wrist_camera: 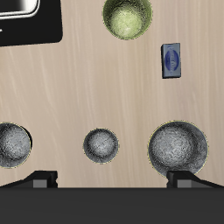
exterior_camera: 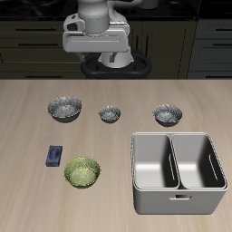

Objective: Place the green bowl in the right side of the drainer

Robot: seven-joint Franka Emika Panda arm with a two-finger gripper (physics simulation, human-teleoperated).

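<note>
The green bowl (exterior_camera: 82,171) is round and yellow-green with a mottled inside. It stands upright on the table near the front edge, and shows in the wrist view (wrist_camera: 129,17). The drainer (exterior_camera: 178,172) is a large grey metal tub with two empty compartments side by side, standing near the front edge apart from the bowl. One corner of it shows in the wrist view (wrist_camera: 26,22). My gripper (exterior_camera: 98,47) hangs high above the back of the table, far from both. In the wrist view the gripper (wrist_camera: 112,182) is open and empty, with its fingers (wrist_camera: 39,181) wide apart.
Three grey metallic bowls (exterior_camera: 64,109) (exterior_camera: 110,113) (exterior_camera: 167,113) stand in a row across the middle of the table, and show in the wrist view (wrist_camera: 178,147) (wrist_camera: 101,144) (wrist_camera: 12,144). A small blue flat object (exterior_camera: 55,155) (wrist_camera: 171,60) lies beside the green bowl.
</note>
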